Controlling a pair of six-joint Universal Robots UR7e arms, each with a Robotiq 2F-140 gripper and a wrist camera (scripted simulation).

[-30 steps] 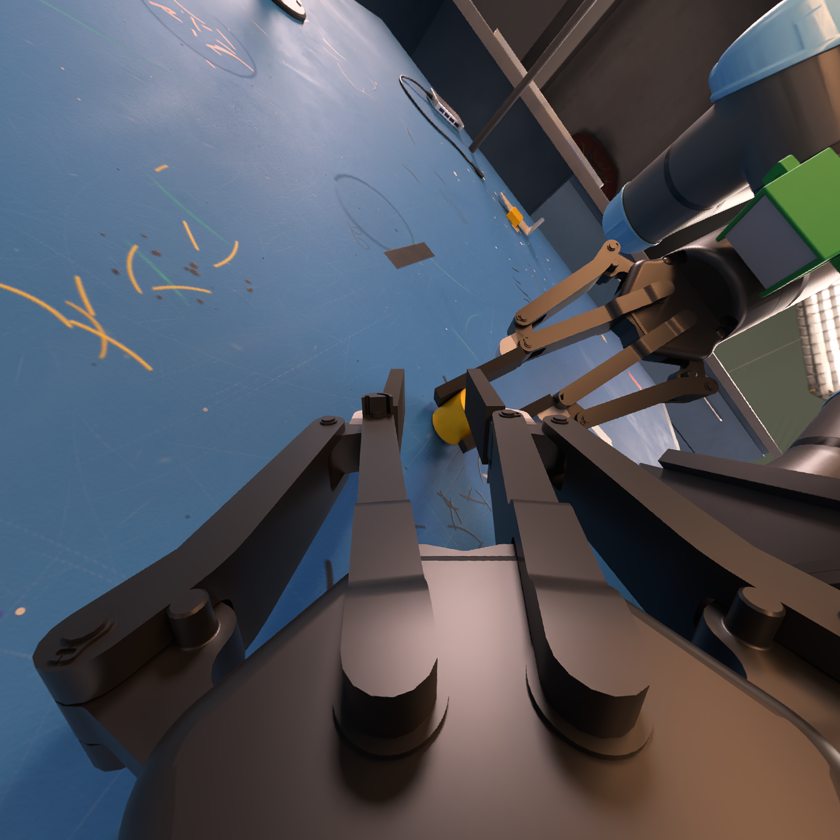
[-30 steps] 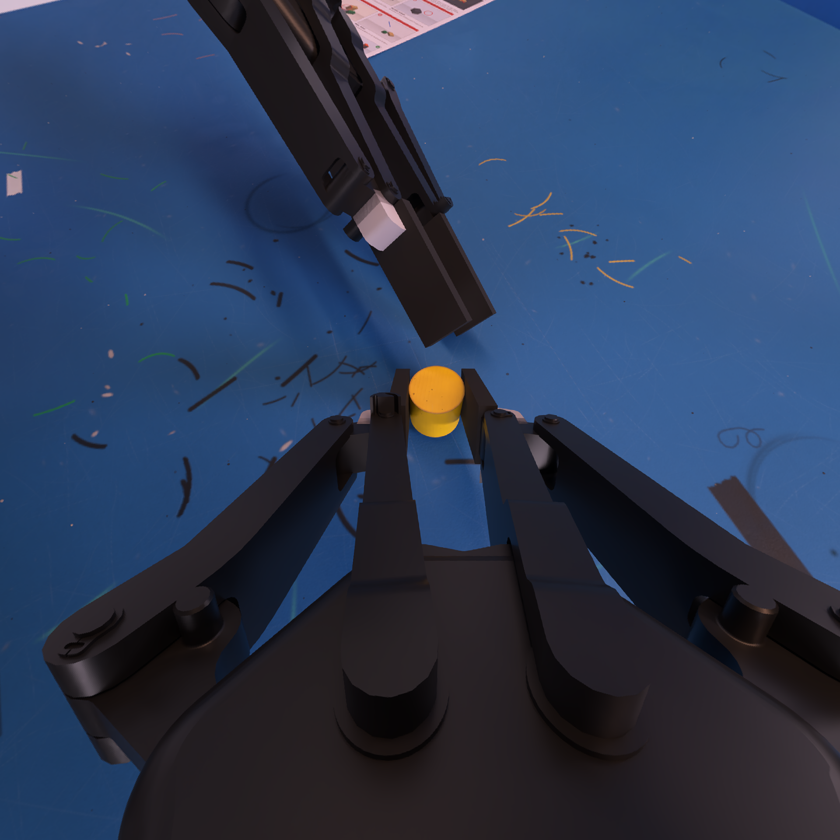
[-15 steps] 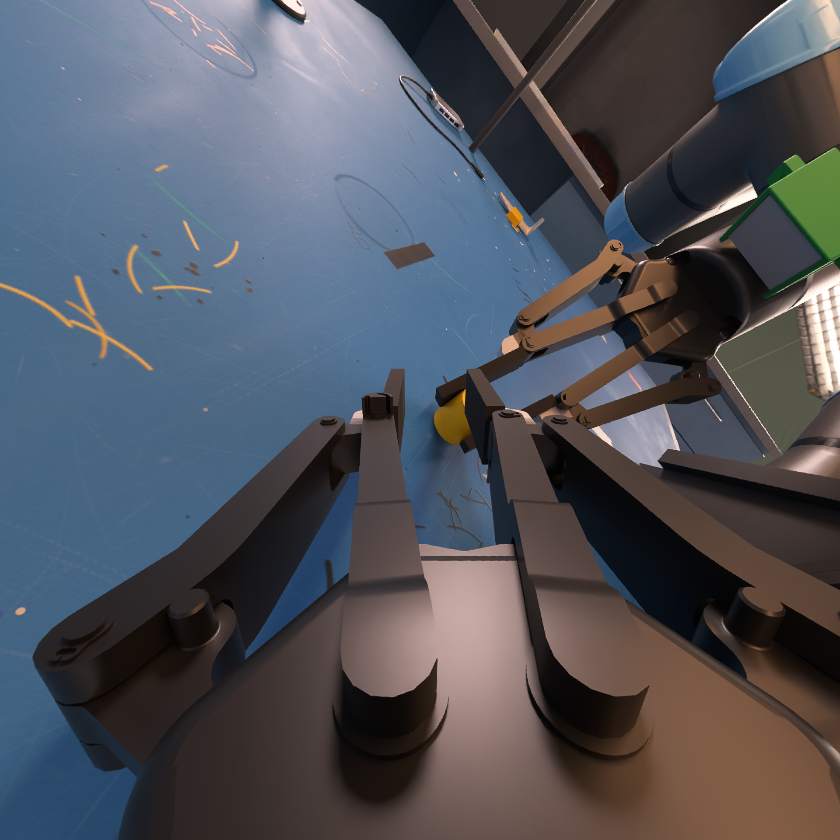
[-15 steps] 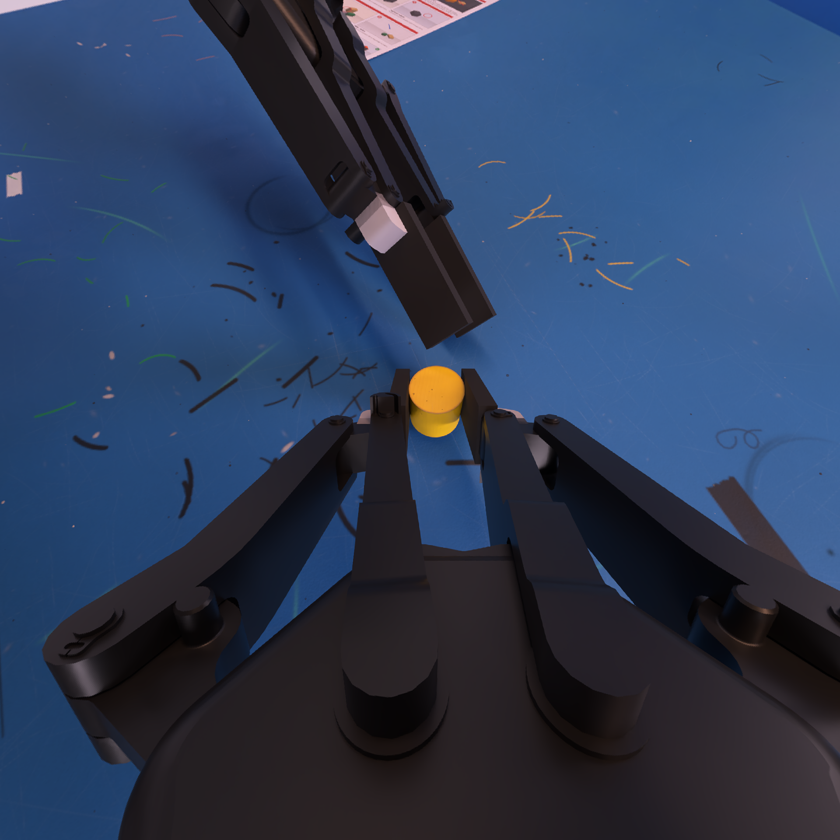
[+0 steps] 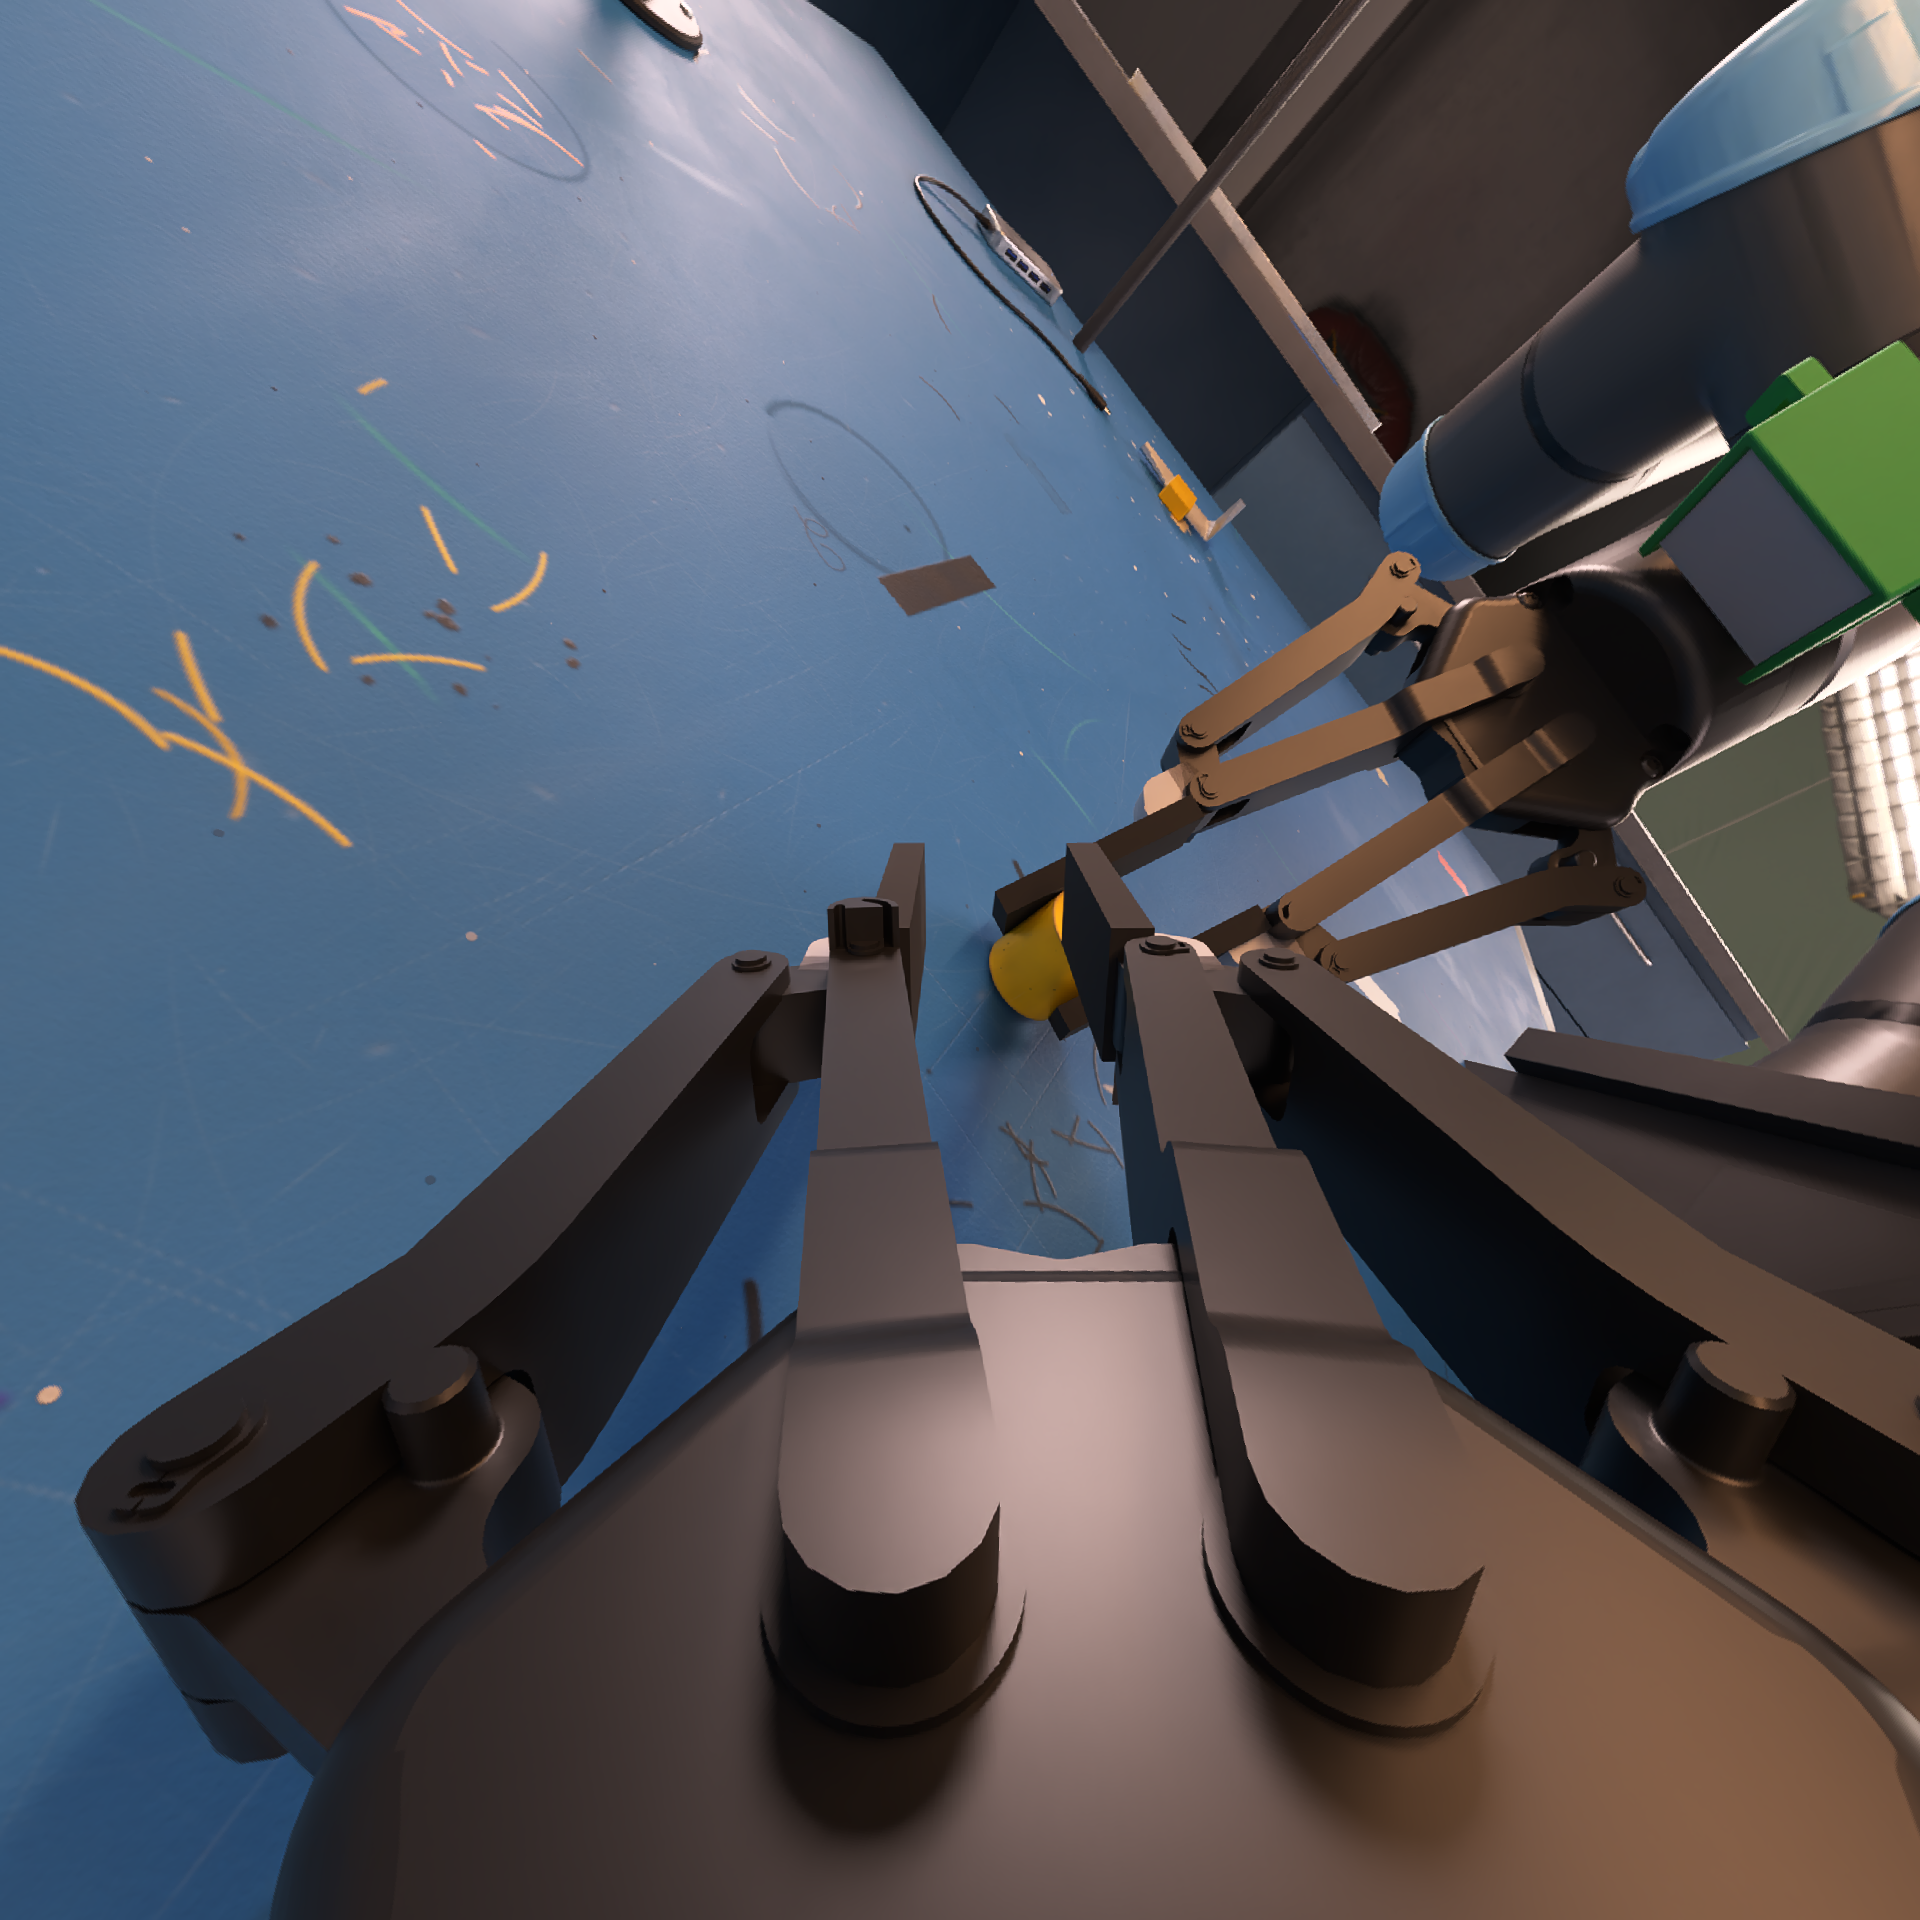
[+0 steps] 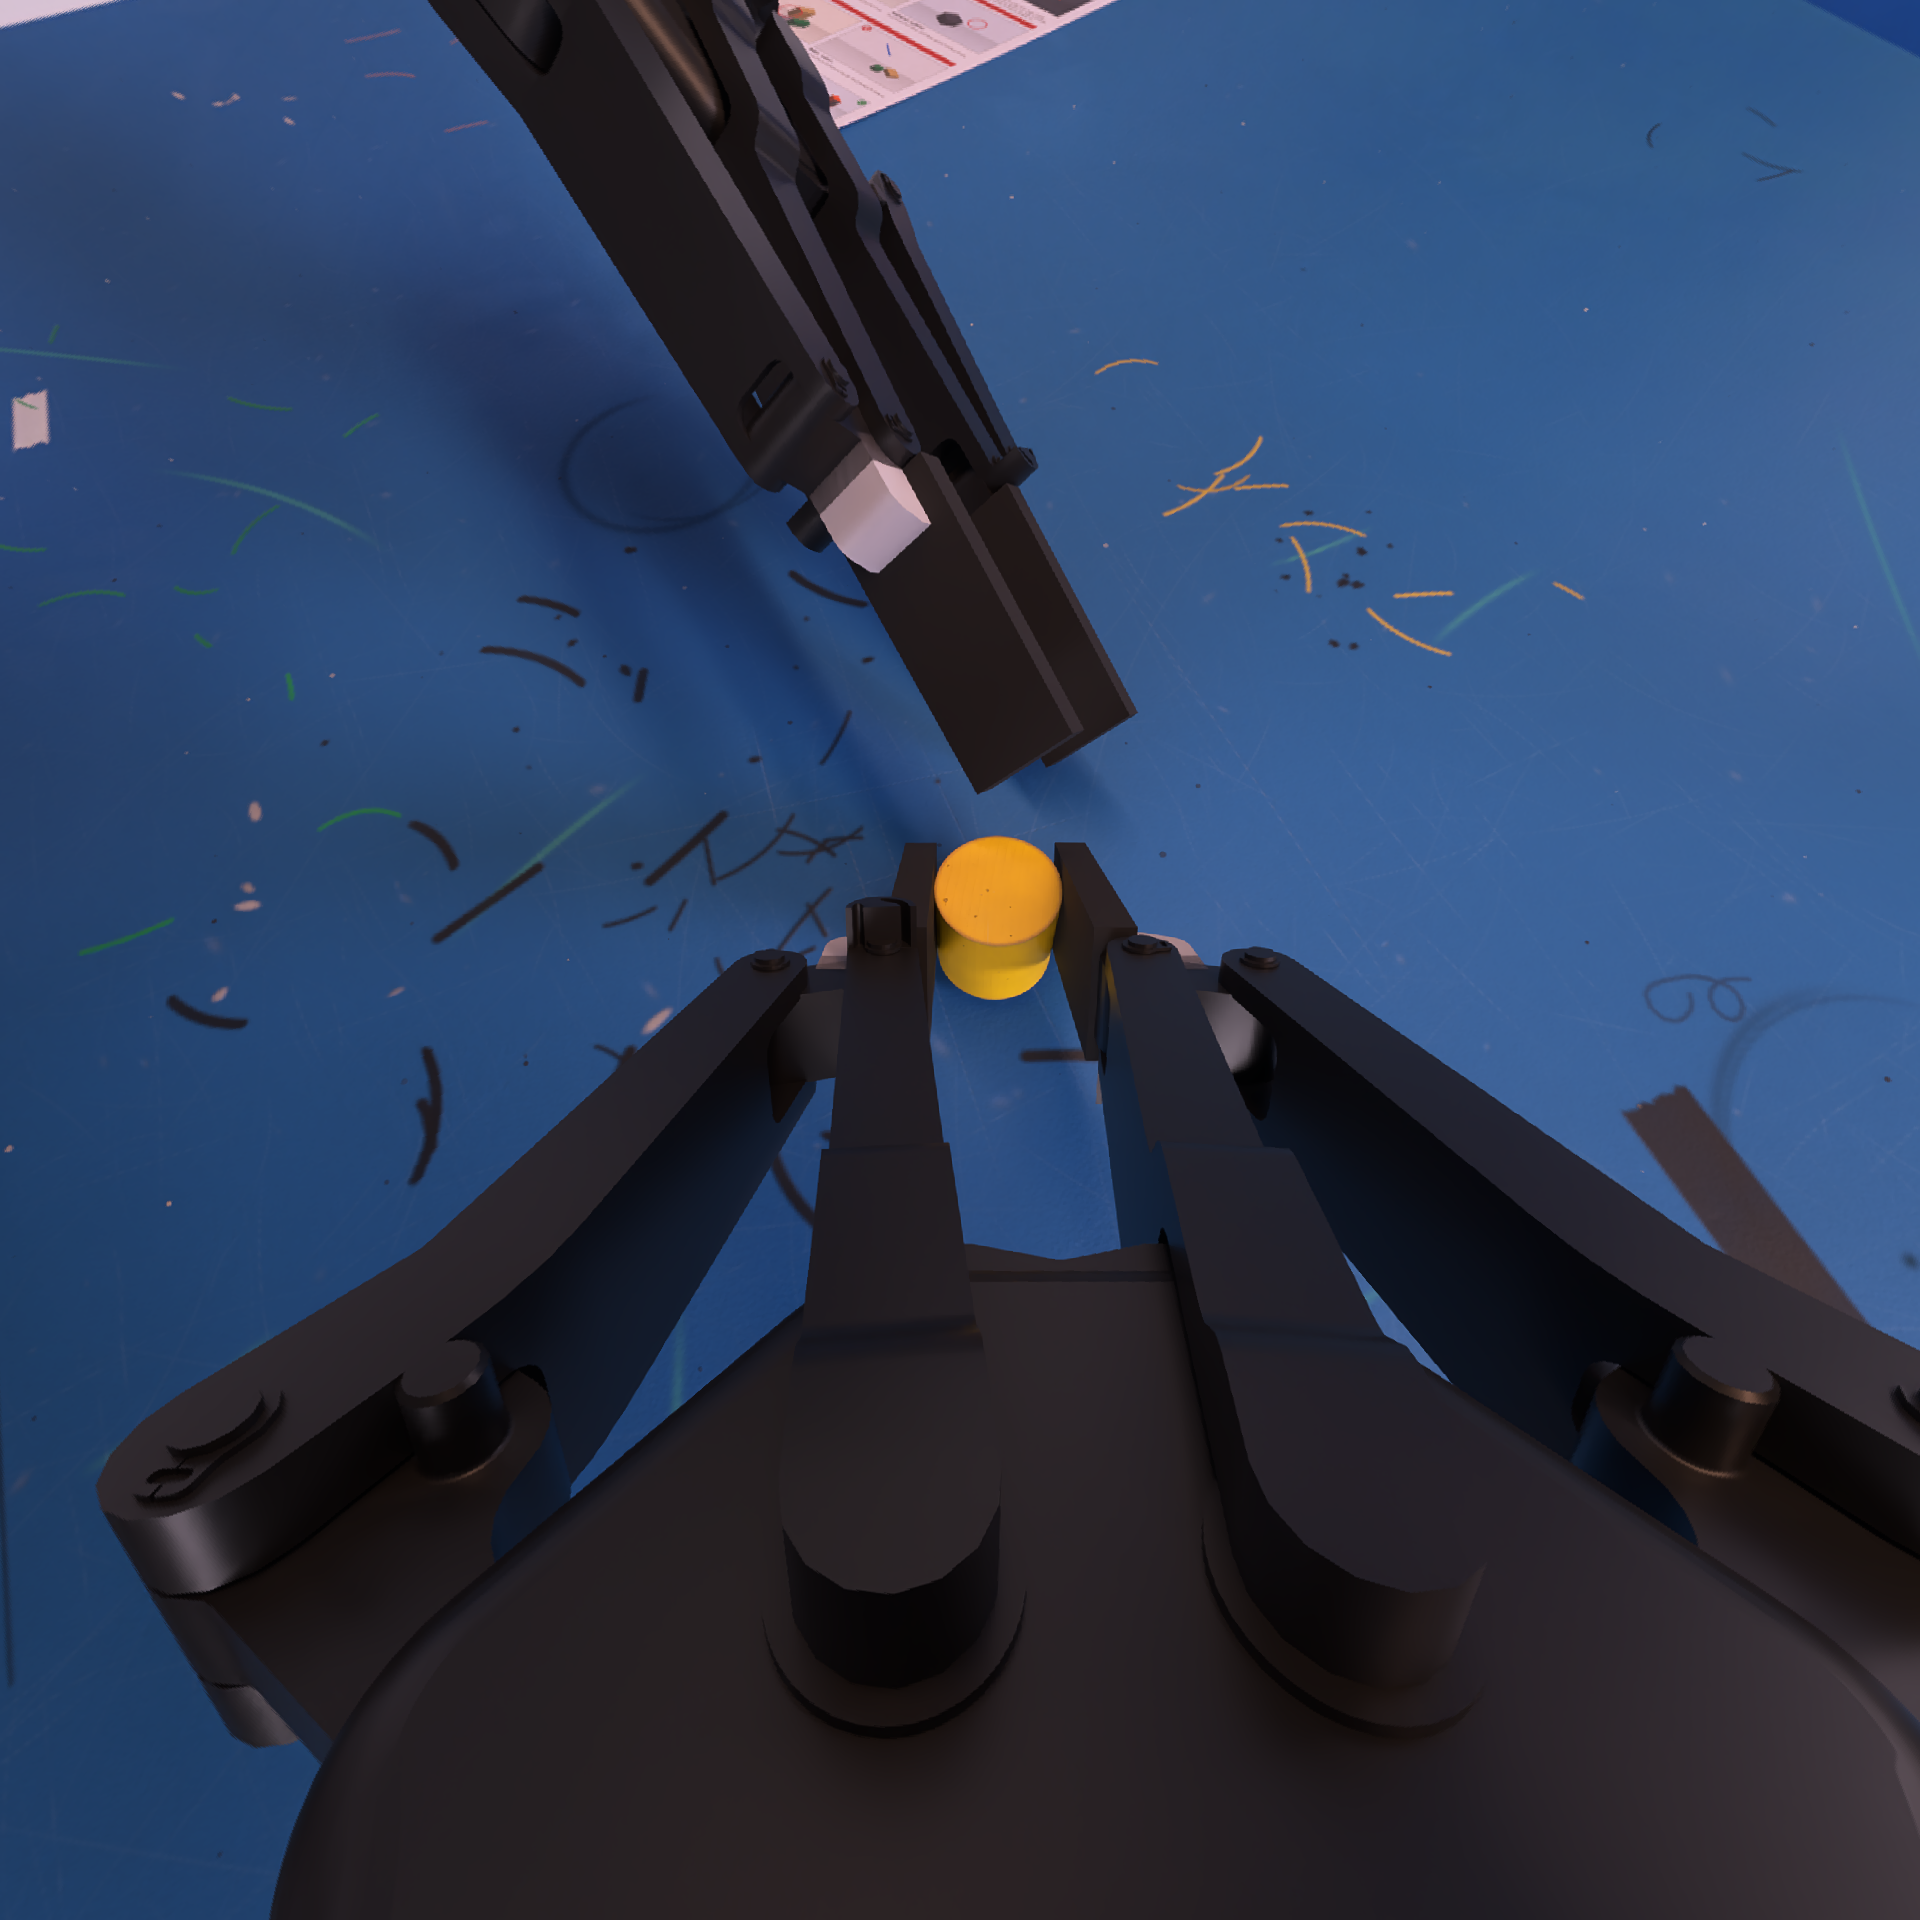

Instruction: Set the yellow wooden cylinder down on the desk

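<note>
The right gripper (image 6: 995,914) is closed on the yellow wooden cylinder (image 6: 995,920), one finger pad pressed flat against each side of its curved wall; the cylinder stands upright between the pads, its round top face toward the right wrist camera. In the left wrist view the same cylinder (image 5: 1029,961) shows partly behind a pad of the left gripper, and its lower end lies at or just above the blue desk (image 5: 520,987); whether the two touch cannot be told. The left gripper (image 5: 1003,925) holds nothing, its fingers set a narrow gap apart; seen from the right wrist camera, the left gripper (image 6: 1049,738) hangs just beyond the cylinder, tilted, tips near the desk (image 6: 1455,831) and apart from the cylinder. Beyond the cylinder, the desk surface carries black, green and orange scribble marks. A strip of dark tape (image 6: 1745,1205) lies to the right of the cylinder, nearer the right wrist camera, and a printed sheet (image 6: 935,42) lies at the desk's far edge, behind the left gripper.
</note>
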